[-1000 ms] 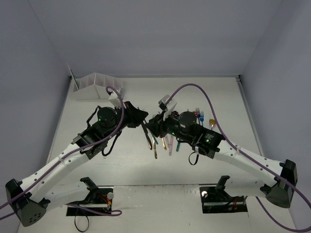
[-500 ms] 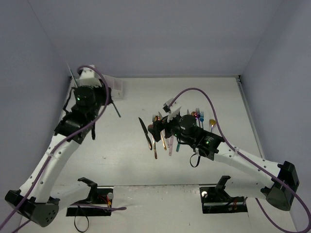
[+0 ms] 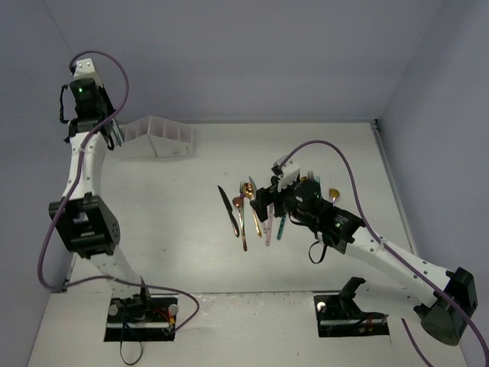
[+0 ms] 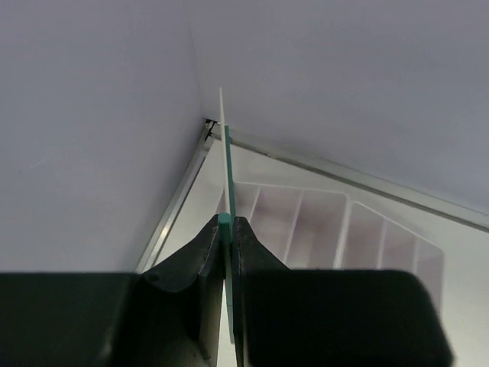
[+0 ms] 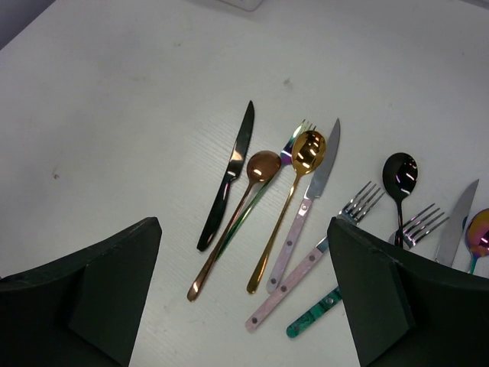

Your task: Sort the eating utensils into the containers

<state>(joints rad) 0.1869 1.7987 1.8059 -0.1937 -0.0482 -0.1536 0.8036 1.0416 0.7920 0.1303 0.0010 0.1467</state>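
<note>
While the left gripper (image 4: pixel 228 223) clamps a teal utensil (image 4: pixel 223 141) over the rack (image 4: pixel 298 222), the right gripper (image 5: pixel 244 298) gapes above the unsorted utensils (image 5: pixel 309 149).

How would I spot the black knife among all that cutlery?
On the white table, loose cutlery lies in a row near the middle. The black knife is the piece at the row's left end, beside a copper spoon. It is the only all-black thing with a blade.
</note>
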